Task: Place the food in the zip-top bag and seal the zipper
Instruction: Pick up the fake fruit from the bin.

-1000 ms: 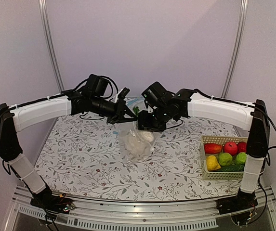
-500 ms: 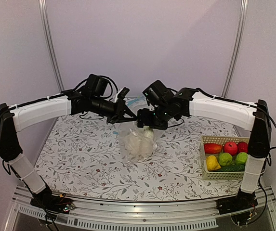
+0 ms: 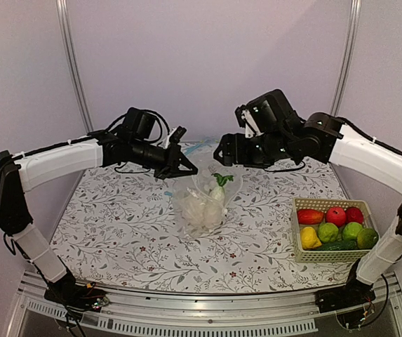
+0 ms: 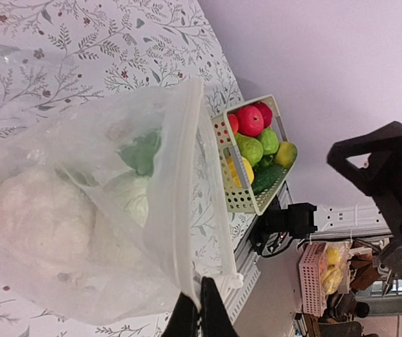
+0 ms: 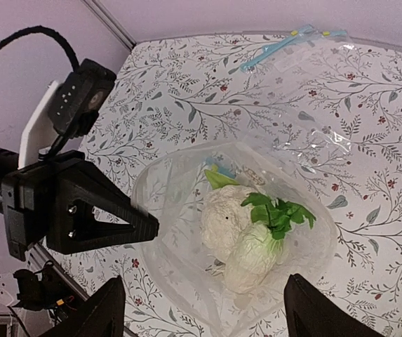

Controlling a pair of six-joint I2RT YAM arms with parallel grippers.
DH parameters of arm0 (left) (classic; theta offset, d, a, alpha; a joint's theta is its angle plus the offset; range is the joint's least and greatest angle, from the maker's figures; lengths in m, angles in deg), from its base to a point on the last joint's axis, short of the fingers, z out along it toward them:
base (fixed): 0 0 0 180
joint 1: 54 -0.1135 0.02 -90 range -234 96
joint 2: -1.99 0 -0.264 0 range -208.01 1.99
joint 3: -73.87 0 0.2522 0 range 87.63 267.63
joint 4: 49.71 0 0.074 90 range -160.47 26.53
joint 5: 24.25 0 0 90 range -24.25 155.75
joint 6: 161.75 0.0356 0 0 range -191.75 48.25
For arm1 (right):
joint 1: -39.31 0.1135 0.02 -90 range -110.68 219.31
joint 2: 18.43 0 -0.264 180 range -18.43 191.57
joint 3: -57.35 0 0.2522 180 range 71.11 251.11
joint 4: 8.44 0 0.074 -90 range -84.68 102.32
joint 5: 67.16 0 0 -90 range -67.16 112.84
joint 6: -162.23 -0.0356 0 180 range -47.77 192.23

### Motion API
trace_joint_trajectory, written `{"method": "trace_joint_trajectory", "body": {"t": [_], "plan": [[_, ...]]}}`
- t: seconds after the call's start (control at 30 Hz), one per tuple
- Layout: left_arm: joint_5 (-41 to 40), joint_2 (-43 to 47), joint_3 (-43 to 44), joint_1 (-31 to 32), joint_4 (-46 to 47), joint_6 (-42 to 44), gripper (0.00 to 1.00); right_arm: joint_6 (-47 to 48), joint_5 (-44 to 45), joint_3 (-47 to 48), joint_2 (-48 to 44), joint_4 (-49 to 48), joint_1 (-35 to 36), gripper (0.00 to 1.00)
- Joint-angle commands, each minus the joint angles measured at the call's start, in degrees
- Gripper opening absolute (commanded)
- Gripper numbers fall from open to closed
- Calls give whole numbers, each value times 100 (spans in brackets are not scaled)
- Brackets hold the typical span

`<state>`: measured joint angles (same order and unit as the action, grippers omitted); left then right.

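Note:
The zip-top bag (image 3: 202,209) stands open-mouthed mid-table, held up by its rim. My left gripper (image 3: 189,169) is shut on the mouth strip, the zipper (image 4: 181,184), with its fingertips (image 4: 198,317) pinched together. Inside the bag lie the white cauliflower (image 5: 223,217) and the radish (image 5: 254,254) with its green leaves (image 5: 279,212); both also show in the left wrist view, cauliflower (image 4: 36,217) and leaves (image 4: 141,151). My right gripper (image 3: 223,155) is open and empty, above and to the right of the bag's mouth (image 5: 211,317). The lemon (image 3: 309,239) and green fruit (image 3: 328,232) are in the basket.
A cream basket (image 3: 297,242) at the right edge holds red fruits (image 3: 336,214), another green fruit (image 3: 353,229) and a dark cucumber (image 3: 335,246). A second, undotted clear bag with a blue strip (image 5: 285,41) lies flat at the table's back. The left gripper (image 5: 106,217) shows beside the bag's rim.
My right gripper has pulled up and back to the right, away from the bag's mouth, and is open. The radish now rests inside the bag. The left gripper has held still.

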<state>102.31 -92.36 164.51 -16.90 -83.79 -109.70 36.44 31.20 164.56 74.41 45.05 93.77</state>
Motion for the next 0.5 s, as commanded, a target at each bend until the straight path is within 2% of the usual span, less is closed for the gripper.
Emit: {"method": "trace_joint_trajectory", "body": {"t": [0.0, 0.17, 0.47], "plan": [[-78, 177, -33, -131, -61, 103, 0, 310, 723, -434, -941, 162, 38, 80], [-70, 181, -83, -142, -48, 91, 0, 303, 1194, -1101, -1648, 758, -324, 81], [-42, 201, -189, -142, -36, 66, 0, -742, 282, -3100, -2498, 1184, -1956, 75]]}}
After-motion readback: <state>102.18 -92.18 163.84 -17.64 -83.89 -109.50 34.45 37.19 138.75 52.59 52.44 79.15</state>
